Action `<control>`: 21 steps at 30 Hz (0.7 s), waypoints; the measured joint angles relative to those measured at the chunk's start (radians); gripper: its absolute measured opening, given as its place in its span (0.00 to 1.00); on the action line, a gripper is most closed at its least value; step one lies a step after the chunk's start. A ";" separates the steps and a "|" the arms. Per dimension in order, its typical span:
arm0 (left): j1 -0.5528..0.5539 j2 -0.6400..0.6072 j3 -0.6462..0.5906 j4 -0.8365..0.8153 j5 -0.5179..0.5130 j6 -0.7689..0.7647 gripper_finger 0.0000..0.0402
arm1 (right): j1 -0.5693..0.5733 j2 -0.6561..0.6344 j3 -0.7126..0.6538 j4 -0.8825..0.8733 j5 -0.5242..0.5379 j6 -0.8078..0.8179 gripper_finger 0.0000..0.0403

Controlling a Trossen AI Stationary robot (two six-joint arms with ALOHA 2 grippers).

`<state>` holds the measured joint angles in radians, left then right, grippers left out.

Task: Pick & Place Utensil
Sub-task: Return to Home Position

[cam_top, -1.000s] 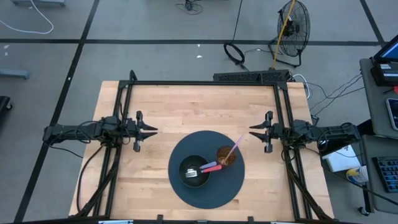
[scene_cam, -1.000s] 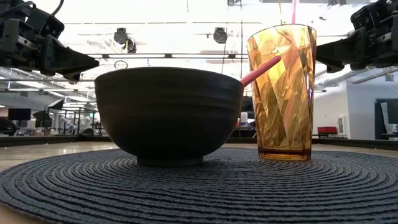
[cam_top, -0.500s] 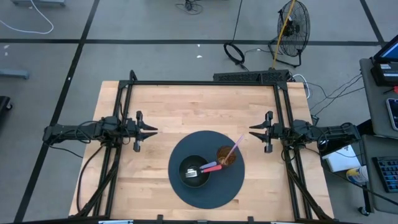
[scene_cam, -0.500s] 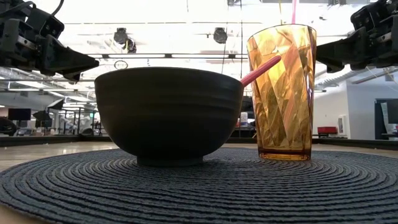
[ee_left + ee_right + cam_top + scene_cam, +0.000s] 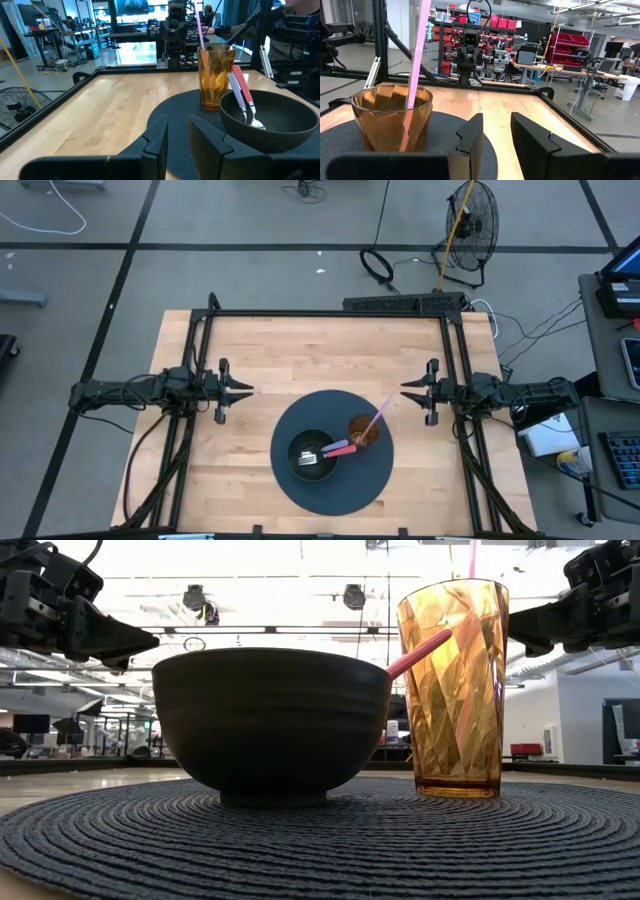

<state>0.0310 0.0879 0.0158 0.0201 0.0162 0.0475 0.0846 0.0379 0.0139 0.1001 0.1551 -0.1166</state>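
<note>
the left claw (image 5: 243, 390) hung over the left side of the wooden table (image 5: 300, 350), well apart from the things, its fingers a narrow gap apart and holding nothing. the right claw (image 5: 408, 390) hung over the right side, facing it, also with a narrow gap and empty. between them and nearer the front edge lay a round dark woven mat (image 5: 345, 492). on the mat stood a black bowl (image 5: 313, 454), and just beside it, toward the right arm and the back, an amber brown cup (image 5: 363, 431) stood upright. a pink straw (image 5: 379, 414) stood in the cup and leaned out toward the right claw. in the bowl lay a spoon with a pale violet handle (image 5: 236, 92) and beside it a red handle (image 5: 243, 85), both resting on the rim on the cup's side.
</note>
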 joint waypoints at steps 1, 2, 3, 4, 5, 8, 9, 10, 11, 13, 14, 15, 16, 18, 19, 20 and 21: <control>0.000 0.000 0.000 0.000 0.000 0.000 0.19 | 0.000 0.000 0.000 0.000 0.000 0.000 0.24; 0.000 0.000 0.000 0.000 0.000 0.000 0.19 | 0.000 0.000 0.000 0.000 0.000 0.000 0.24; 0.000 0.000 0.000 0.000 0.000 0.000 0.19 | 0.000 0.000 0.000 0.000 0.000 0.000 0.24; 0.000 0.000 0.000 0.000 0.000 0.000 0.19 | 0.000 0.000 0.000 0.000 0.000 0.000 0.24; 0.000 0.000 0.000 0.000 0.000 0.000 0.19 | 0.000 0.000 0.000 0.000 0.000 0.000 0.24; 0.000 0.000 0.000 0.000 0.000 0.000 0.19 | 0.000 0.000 0.000 0.000 0.000 0.000 0.24; 0.000 0.000 0.000 0.000 0.000 0.000 0.19 | 0.000 0.000 0.000 0.000 0.000 0.000 0.24; 0.000 0.000 0.000 0.000 0.000 0.000 0.19 | 0.000 0.000 0.000 0.000 0.000 0.000 0.24; 0.000 0.000 0.000 0.000 0.000 0.000 0.19 | 0.000 0.000 0.000 0.000 0.000 0.000 0.24; 0.000 0.000 0.000 0.000 0.000 0.000 0.19 | 0.000 0.000 0.000 0.000 0.000 0.000 0.24; 0.000 0.000 0.000 0.000 0.000 0.000 0.19 | 0.000 0.000 0.000 0.000 0.000 0.000 0.24; 0.000 0.000 0.000 0.000 0.000 0.000 0.19 | 0.000 0.000 0.000 0.000 0.000 0.000 0.24; 0.000 0.000 0.000 0.000 0.000 0.000 0.19 | 0.000 0.000 0.000 0.000 0.000 0.000 0.24; 0.000 0.000 0.000 0.000 0.000 0.000 0.19 | 0.000 0.000 0.000 0.000 0.000 0.000 0.24; 0.000 0.000 0.000 0.000 0.000 0.000 0.19 | 0.000 0.000 0.000 0.000 0.000 0.000 0.24; 0.000 0.000 0.000 0.000 0.000 0.000 0.19 | 0.000 0.000 0.000 0.000 0.000 0.000 0.24; 0.000 0.000 0.000 0.000 0.000 0.000 0.19 | 0.000 0.000 0.000 0.000 0.000 0.000 0.24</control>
<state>0.0307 0.0879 0.0158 0.0204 0.0162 0.0475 0.0848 0.0380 0.0139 0.0998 0.1551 -0.1165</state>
